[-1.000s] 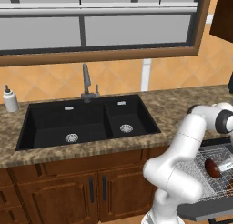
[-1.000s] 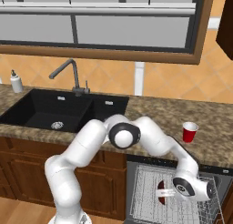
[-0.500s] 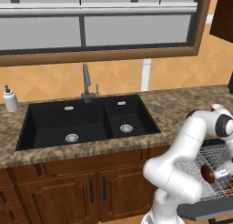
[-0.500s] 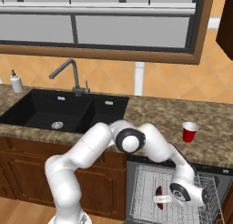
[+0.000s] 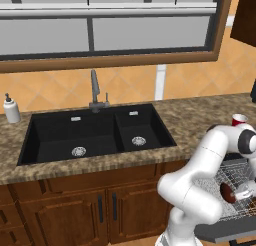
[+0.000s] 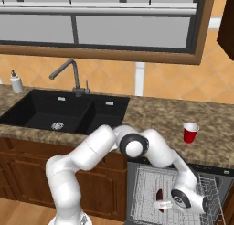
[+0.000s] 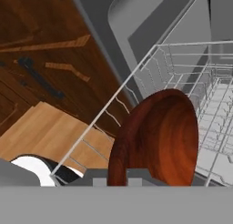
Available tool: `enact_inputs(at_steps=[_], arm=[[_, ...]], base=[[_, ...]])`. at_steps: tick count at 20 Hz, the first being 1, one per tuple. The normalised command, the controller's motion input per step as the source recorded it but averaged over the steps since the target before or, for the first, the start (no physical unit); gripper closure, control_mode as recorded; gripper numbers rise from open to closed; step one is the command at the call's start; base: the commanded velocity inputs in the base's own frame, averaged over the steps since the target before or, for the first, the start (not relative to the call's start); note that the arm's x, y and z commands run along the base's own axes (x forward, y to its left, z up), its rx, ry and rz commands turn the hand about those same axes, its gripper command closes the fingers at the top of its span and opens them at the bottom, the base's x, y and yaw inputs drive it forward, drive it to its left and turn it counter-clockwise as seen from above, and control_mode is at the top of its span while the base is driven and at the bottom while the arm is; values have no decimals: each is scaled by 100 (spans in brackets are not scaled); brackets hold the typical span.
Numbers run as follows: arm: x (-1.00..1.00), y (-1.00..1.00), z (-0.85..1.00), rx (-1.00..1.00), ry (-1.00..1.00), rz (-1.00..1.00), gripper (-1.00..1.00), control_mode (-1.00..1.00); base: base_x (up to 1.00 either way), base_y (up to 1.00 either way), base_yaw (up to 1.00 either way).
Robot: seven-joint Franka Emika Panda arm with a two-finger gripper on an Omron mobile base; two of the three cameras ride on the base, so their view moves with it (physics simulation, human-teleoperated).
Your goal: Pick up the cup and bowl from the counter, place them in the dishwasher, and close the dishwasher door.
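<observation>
Now bowl-loading step: tool [image 6: 163,205] clamped on bowl [image 7: 157,136], held on edge low over dishwasher [image 6: 219,180] rack [image 7: 218,104]. Cup [image 6: 190,132] waits on tabletop [image 6: 151,114]. Next, I judge: set bowl down, release, fetch cup.

Bowl [image 7: 157,141] running off the hand view's bottom edge, arm hiding part of it in the base views, dishwasher [image 5: 239,190] rack getting clipped at the right edge
</observation>
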Motion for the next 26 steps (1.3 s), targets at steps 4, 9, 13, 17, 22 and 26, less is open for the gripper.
enact_inputs(at_steps=[4, 9, 13, 17, 22, 26], arm=[[0, 0, -14, -5, 0, 0, 100, -100], [2, 0, -15, -9, 0, 0, 100, -100], [7, 0, 6, -9, 0, 0, 100, -100], [28, 0, 19, -5, 0, 0, 100, -100], [42, 0, -16, -6, 2, 0, 100, -100], [23, 0, -55, -9, 0, 0, 100, -100]], base=[[0, 0, 0], [0, 0, 0], [0, 0, 0], [0, 0, 0], [0, 0, 0], [0, 0, 0]])
